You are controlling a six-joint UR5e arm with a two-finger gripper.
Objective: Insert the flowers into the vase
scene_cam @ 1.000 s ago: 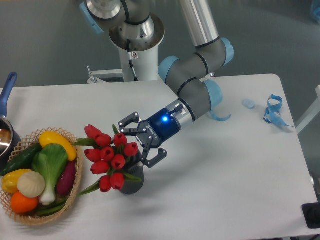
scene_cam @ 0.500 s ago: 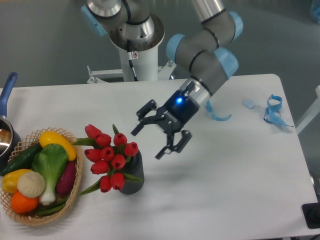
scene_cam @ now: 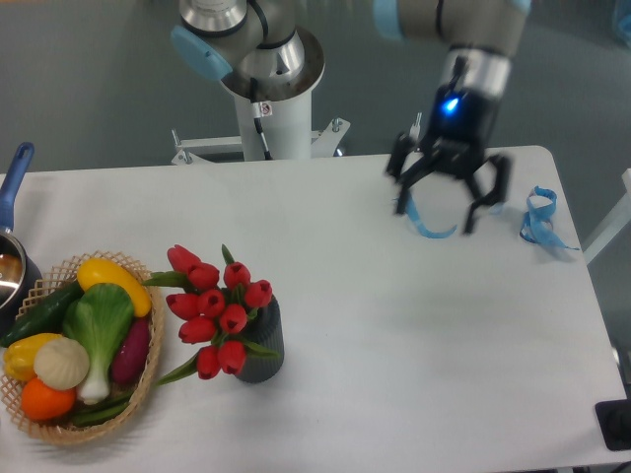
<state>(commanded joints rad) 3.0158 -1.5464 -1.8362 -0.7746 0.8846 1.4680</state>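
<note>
Flowers [scene_cam: 219, 310]: red tulip buds with green leaves, standing in the vase [scene_cam: 264, 345] near the left-centre of the table [scene_cam: 394, 355]. Buds are spreading wider than the vase mouth and leaning toward the left, overhanging the side facing the basket [scene_cam: 94, 424].

Vase: dark grey, ribbed, upright, sitting on the white tabletop just right of the basket, apart from it.

Gripper [scene_cam: 450, 192]: hanging over the far right part of the table, well apart from the flowers and vase. Fingers are spread wide and pointing down, grasping nothing. A blue light is glowing on the wrist above them.

Basket: woven, resting at the near left edge, holding vegetables: a yellow pepper [scene_cam: 113, 281], a green leafy vegetable [scene_cam: 97, 325], a white bulb [scene_cam: 61, 363], an orange piece [scene_cam: 47, 399], a purple piece [scene_cam: 130, 353] and a dark green cucumber [scene_cam: 41, 310].

Pot [scene_cam: 12, 266]: partly showing at the far left edge, its blue handle pointing away.

Blue ribbon [scene_cam: 540, 219]: lying loose near the right edge of the table. A second blue strip [scene_cam: 429, 227] is lying on the tabletop below the gripper. A small pale object [scene_cam: 490, 204] is sitting between the two; what it is cannot be told.

Robot base [scene_cam: 266, 89]: standing beyond the far edge of the table, centre.
</note>
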